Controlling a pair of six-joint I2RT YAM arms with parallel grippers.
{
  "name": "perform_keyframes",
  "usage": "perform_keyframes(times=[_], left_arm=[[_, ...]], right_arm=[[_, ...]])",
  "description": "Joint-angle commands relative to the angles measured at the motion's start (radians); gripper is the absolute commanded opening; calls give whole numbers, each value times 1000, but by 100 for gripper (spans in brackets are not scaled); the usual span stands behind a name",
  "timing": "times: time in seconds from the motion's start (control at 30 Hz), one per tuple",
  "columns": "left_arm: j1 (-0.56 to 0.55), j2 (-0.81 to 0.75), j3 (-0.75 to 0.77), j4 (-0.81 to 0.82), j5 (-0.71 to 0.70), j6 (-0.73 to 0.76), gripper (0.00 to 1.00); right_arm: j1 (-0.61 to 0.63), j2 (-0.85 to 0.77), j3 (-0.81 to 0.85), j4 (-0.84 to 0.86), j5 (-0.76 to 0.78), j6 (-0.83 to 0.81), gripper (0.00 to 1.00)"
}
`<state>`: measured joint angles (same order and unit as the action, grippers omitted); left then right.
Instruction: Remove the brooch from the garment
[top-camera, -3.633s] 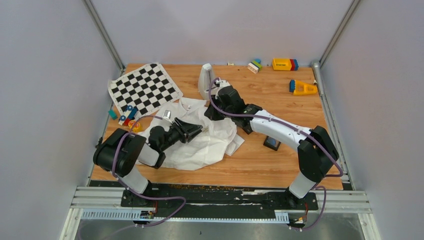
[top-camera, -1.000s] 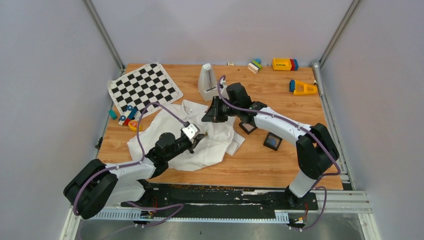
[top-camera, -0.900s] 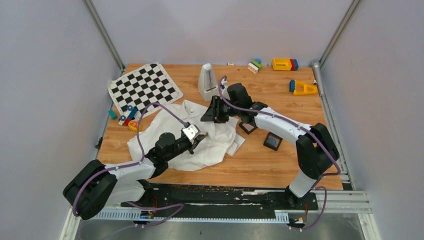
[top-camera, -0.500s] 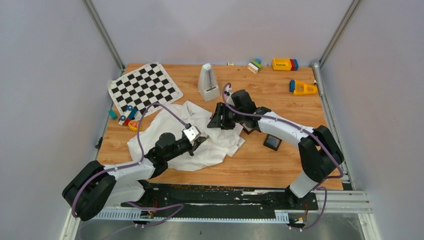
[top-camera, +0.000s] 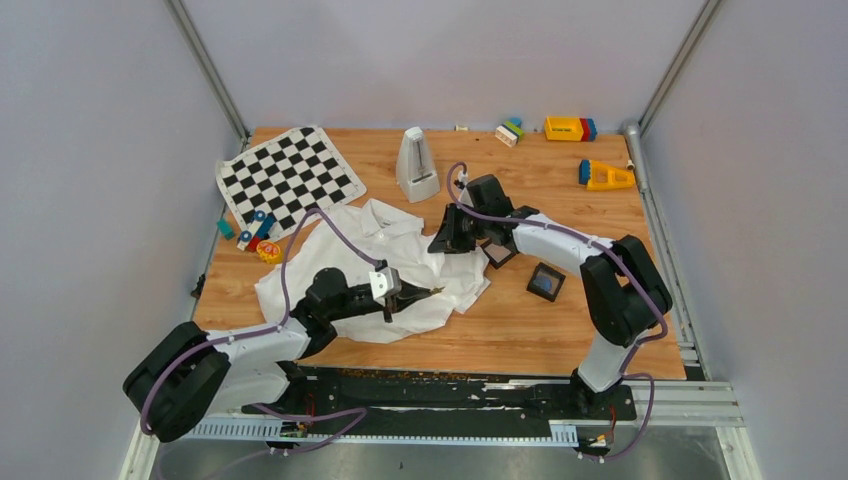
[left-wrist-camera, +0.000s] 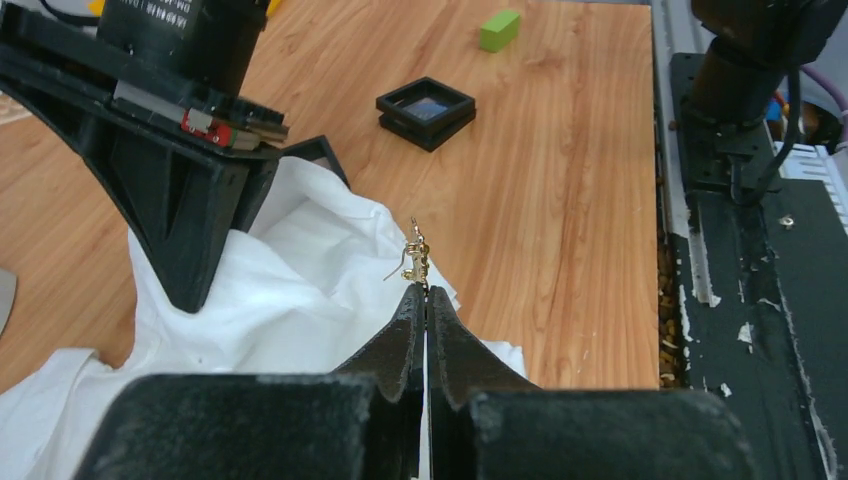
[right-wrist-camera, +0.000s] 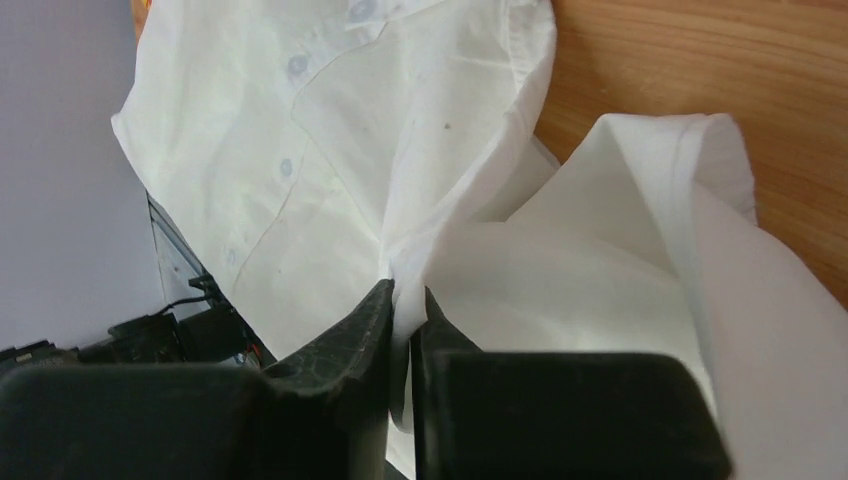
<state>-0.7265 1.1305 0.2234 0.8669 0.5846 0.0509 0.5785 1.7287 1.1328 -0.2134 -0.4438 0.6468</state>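
The white shirt (top-camera: 350, 262) lies crumpled on the wooden table. My left gripper (left-wrist-camera: 424, 292) is shut on the tiny gold brooch (left-wrist-camera: 416, 258), which sticks up from the fingertips, clear of the cloth, over the shirt's right part. In the top view the left gripper (top-camera: 432, 292) points right above the shirt. My right gripper (right-wrist-camera: 405, 295) is shut on a fold of the shirt (right-wrist-camera: 330, 120); in the top view the right gripper (top-camera: 447, 243) sits at the shirt's upper right edge.
Two small black square boxes (top-camera: 545, 283) (top-camera: 499, 254) lie right of the shirt; one shows in the left wrist view (left-wrist-camera: 425, 105) with a green block (left-wrist-camera: 500, 29). A chequered mat (top-camera: 288, 176), a white metronome-like object (top-camera: 417, 164) and toy blocks (top-camera: 570, 128) lie further back.
My left gripper has swung right and risen a little over the shirt's right part. My right gripper has moved right and toward the near side, still gripping the cloth.
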Motion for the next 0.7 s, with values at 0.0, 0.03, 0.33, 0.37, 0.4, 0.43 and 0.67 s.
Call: perform_keyframes(times=[0.0,0.03,0.33,0.37,0.4,0.43,0.67], left_arm=[[-10,-38,-8,90,49,-14,0],[-10,-41,-8,85,34,-19,0],[-12,-148,1,-147,-221,80,0],[-13,-157,-1,-151,-225,84,0],[-16,-160,-2,-151,-233,86,0],[-17,-163,-4,-152,-236,91,0],[-34,-159,-5,-154,-259,114,0]], right_arm=[[-47,13,47,3,-52,-17,21],[-58,2,39,2,-52,-21,29],[-83,-208,-102,-62,16,8,62],[-83,-231,-125,-68,-2,30,64],[-83,-252,-150,-70,-36,62,65],[-82,-269,-173,-67,-82,99,64],[-55,-372,-334,105,-232,367,61]])
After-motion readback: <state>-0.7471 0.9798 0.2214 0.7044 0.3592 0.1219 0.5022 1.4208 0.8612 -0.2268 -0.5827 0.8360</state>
